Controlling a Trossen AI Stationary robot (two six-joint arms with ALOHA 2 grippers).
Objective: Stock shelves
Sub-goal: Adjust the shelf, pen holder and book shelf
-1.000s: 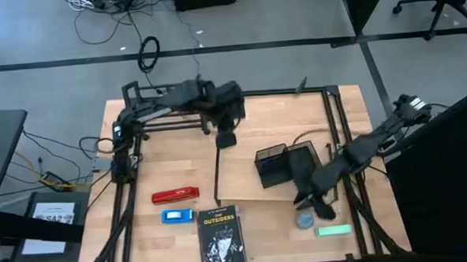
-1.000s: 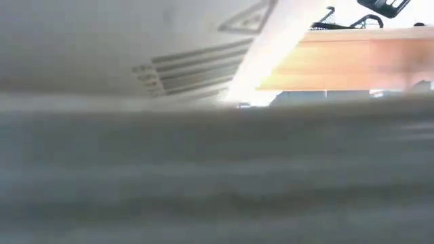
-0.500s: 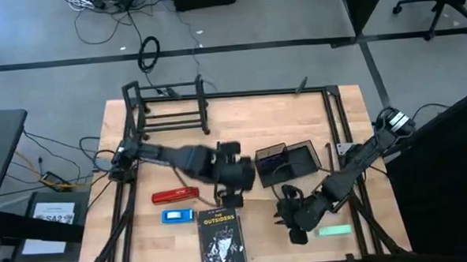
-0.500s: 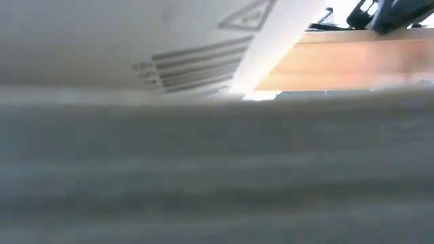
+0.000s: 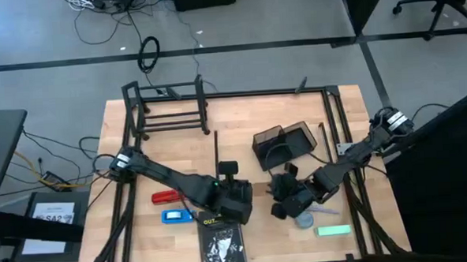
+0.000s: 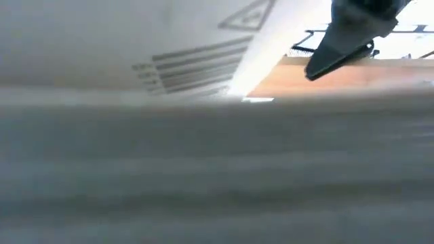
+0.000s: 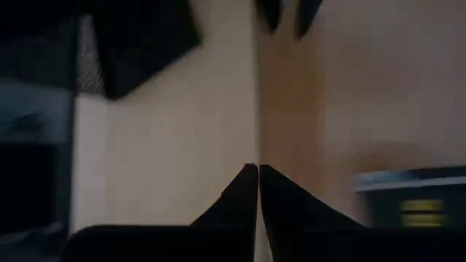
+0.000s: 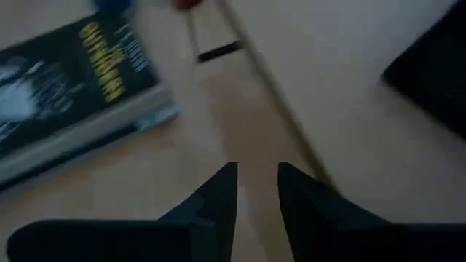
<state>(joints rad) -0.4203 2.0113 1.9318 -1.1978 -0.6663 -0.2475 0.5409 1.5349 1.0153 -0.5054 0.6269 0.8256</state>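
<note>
Toward the near middle of the table [image 5: 296,112], the left gripper [image 5: 235,206] is shown low over the far edge of a dark book [image 5: 221,240]; in its wrist view the two fingers [image 7: 244,200] are seen pressed together, tips touching. Just to its right, the right gripper [image 5: 282,201] is held above the wood beside a small round grey-blue object [image 5: 304,220]; its fingers [image 8: 218,196] are seen slightly parted, nothing between them, with the book [image 8: 69,87] ahead of them. At the far left corner the black tube rack [image 5: 167,106] is seen standing, no goods on its tiers. The light wooden plank shelf [image 5: 238,154] is seen across the table's middle; its thin black edge runs from far to near at its left side. A black mesh organizer [image 5: 284,142] rests on the plank's right part. Left of the book lie a red object [image 5: 164,196] and a blue one [image 5: 176,216]; a pale green item [image 5: 333,231] lies near the right front corner. The low view is largely blocked by a blurred pale surface, with one dark gripper tip [image 6: 336,51] visible at the upper right.
</note>
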